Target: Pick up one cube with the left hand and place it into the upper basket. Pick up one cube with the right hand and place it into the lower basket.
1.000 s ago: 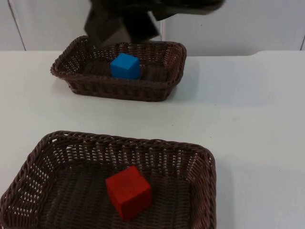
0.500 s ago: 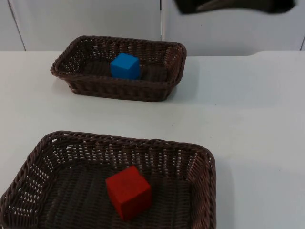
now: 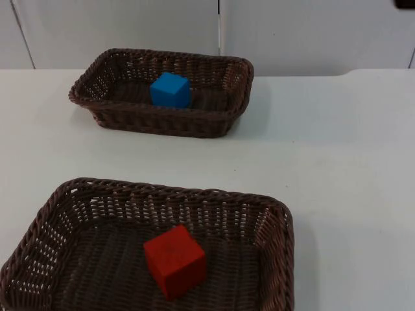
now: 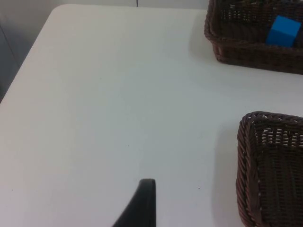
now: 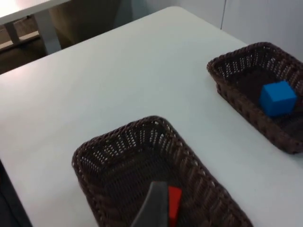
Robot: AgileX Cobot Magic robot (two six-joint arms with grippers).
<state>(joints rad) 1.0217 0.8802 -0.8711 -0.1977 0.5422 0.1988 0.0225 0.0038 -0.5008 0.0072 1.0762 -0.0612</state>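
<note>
Two baskets: dark brown wicker, well apart on the white table (image 3: 337, 142); no writing or label readable on anything
Upper basket (image 3: 97, 110): toward 12 o'clock in the top view, whole rim visible there; its rim is cut off in the left wrist view
Blue cube (image 3: 170, 89): sits inside the upper basket, near its middle, flat on the weave
Lower basket (image 3: 279, 227): toward 6 o'clock in the top view, near edge cut off by the frame
Red cube (image 3: 175, 260): inside the lower basket, turned slightly askew; in the right wrist view a fingertip hides most of it
Left gripper (image 4: 142, 208): over bare table beside the lower basket, apart from both; one dark fingertip visible, so spread or pressed together cannot be told
Right gripper (image 5: 154, 205): probably above the lower basket, one grey fingertip overlapping the red cube; finger state cannot be told
</note>
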